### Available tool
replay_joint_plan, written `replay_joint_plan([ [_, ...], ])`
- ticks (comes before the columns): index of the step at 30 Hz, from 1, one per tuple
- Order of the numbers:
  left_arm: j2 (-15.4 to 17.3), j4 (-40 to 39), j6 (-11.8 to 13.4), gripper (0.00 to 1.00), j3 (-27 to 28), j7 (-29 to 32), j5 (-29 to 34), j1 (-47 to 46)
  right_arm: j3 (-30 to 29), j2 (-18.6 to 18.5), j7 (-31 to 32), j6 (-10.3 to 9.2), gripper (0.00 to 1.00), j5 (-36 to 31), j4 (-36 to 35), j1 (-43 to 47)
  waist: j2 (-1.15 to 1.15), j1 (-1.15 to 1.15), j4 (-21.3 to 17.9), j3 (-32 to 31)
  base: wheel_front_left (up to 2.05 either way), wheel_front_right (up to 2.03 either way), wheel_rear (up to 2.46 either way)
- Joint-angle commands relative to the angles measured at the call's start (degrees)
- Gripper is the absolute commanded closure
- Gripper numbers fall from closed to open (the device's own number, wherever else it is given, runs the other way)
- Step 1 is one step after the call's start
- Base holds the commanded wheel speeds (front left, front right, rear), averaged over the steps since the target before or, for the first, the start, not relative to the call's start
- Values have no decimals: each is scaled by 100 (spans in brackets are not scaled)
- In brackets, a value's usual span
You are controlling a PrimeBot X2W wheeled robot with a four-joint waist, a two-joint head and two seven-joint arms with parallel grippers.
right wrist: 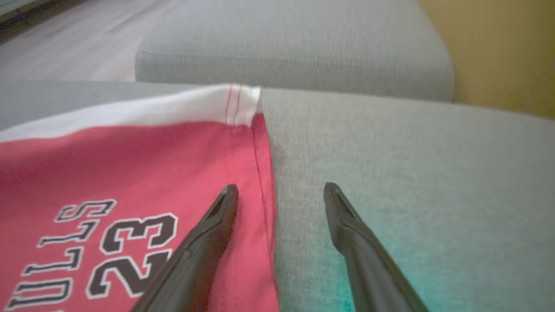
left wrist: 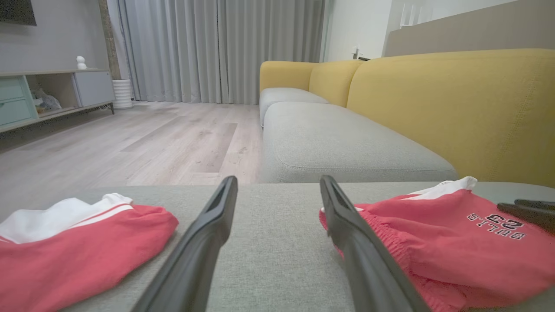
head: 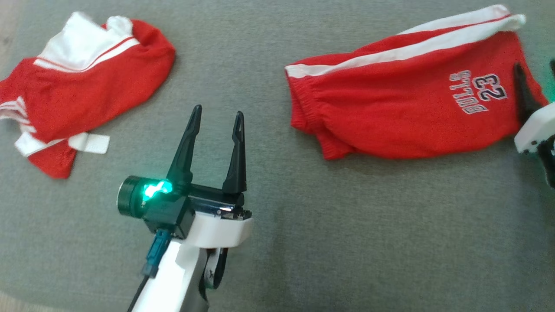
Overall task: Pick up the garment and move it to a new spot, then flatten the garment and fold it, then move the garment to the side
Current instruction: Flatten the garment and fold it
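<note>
Red shorts (head: 390,117) with white side stripes and "BULLS 23" print lie folded on the grey cushion at the right; they show too in the left wrist view (left wrist: 455,247) and the right wrist view (right wrist: 108,164). My right gripper (head: 535,67) (right wrist: 281,186) is open at the shorts' right hem, one finger over the red cloth and the other over bare cushion, holding nothing. Its fingers (left wrist: 524,210) also show in the left wrist view. My left gripper (head: 219,110) (left wrist: 277,180) stands open over bare cushion, left of the shorts' waistband, with nothing in it.
A second red and white garment (head: 82,86) (left wrist: 78,247) lies crumpled at the far left. The grey cushion (head: 277,225) is bare between the two. Beyond it stand a yellow sofa (left wrist: 455,108) with grey seats and a wooden floor (left wrist: 130,143).
</note>
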Motion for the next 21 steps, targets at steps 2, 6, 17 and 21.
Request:
replay_joint_plan([
  [2,47,-306,71,0,196,-28,22,2,236,-75,363,18,0,346,-22,64,0,1,128,40,0,0,0],
  [6,47,-370,91,0,229,-28,25,37,638,-87,928,18,100,927,-168,131,0,1,109,24,0,0,0],
  [17,47,-366,6,0,620,-28,150,164,1138,-498,458,18,100,1344,-314,-67,0,1,-656,-249,0,0,0],
  [21,47,-333,-90,0,761,-28,132,213,1196,-697,267,18,100,1411,-246,-5,0,1,-983,-322,0,0,0],
])
